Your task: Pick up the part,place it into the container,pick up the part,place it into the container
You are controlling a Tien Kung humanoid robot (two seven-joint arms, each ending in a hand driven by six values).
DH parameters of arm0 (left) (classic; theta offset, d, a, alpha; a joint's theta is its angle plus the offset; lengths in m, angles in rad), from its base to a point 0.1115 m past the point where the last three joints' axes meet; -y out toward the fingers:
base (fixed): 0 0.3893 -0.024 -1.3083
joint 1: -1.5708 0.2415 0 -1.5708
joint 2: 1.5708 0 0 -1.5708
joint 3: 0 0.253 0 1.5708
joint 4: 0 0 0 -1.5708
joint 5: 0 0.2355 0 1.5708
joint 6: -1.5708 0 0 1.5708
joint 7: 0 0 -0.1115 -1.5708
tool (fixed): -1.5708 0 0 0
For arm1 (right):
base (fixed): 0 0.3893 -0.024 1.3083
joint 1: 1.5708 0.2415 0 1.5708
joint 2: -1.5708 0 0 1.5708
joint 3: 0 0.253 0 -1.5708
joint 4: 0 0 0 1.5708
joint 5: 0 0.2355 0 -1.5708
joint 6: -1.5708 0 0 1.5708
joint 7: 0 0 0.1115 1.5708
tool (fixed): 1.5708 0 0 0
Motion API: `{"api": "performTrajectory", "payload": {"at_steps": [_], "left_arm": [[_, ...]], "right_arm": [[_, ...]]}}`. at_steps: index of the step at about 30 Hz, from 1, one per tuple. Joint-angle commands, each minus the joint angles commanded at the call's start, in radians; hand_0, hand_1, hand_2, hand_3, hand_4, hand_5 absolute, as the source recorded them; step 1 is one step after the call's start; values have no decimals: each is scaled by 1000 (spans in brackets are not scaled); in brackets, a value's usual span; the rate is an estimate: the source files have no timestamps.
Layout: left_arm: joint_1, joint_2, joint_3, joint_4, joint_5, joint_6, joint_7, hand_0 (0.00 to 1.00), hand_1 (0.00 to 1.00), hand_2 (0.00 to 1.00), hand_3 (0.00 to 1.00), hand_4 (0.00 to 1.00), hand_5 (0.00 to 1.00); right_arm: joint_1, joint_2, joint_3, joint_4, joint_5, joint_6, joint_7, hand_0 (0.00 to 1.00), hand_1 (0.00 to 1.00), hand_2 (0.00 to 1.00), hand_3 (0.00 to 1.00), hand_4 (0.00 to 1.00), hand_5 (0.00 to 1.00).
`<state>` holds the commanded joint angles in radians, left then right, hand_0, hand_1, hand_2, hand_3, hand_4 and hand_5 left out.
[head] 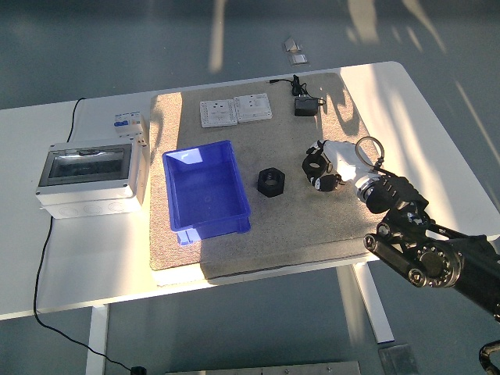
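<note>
A blue container (pixel 207 190) lies on the grey mat (pixel 258 242), left of centre, with nothing inside it. Just to its right on the mat rests a black hex nut part (pixel 273 182). Further right is a smaller black ring-shaped part (pixel 314 165). My right hand (pixel 324 166), white with dark fingertips, reaches in from the lower right, and its fingers curl around that ring part. I cannot tell whether the ring is off the mat. My left arm is out of view.
A grey electrical box (pixel 92 176) with a clear lid stands on the table at the left, with a circuit breaker (pixel 127 125) behind it. Two white socket panels (pixel 235 110) and a black adapter (pixel 305 105) lie along the mat's far edge.
</note>
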<state>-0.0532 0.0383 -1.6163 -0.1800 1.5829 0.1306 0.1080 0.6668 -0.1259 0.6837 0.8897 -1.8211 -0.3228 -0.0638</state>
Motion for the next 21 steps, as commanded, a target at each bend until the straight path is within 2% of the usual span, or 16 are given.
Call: {"api": "performTrajectory", "payload": {"at_steps": [2,4,8,10,13,14,19,20,21], "left_arm": [[0,0,0,0,0,0,0,674,657,643,755,754,844],[0,1,0,0,-1,0,0,674,657,643,755,754,844],[1,2,-1,0,-2,1,-1,674,657,642,756,756,847],[0,2,-2,0,0,1,0,674,657,642,756,756,847],[-4,3,-3,0,1,1,0,674,657,642,756,756,847],[-5,3,-3,0,0,1,-1,674,656,641,755,758,851],[-5,4,-16,0,6,-1,-5,674,656,641,755,758,851],[-5,4,-18,0,6,-1,-6,673,657,640,754,758,855],[-5,4,-18,0,6,-2,-6,673,657,640,754,758,855]], "right_arm": [[3,-3,-2,14,15,-12,8,802,392,552,608,220,2],[13,-9,-18,52,56,-46,39,802,392,552,608,220,2],[43,-3,-91,148,177,-129,145,781,390,551,609,224,2],[59,6,-132,189,227,-138,192,781,390,551,609,224,2],[85,16,-192,219,269,-92,233,781,390,551,609,224,2],[94,18,-213,218,256,-71,228,772,417,598,625,220,2],[114,24,-265,208,174,21,163,772,417,598,625,220,2],[117,25,-270,206,164,35,153,918,655,710,675,271,2],[118,26,-274,204,160,42,148,918,655,710,675,271,2]]}}
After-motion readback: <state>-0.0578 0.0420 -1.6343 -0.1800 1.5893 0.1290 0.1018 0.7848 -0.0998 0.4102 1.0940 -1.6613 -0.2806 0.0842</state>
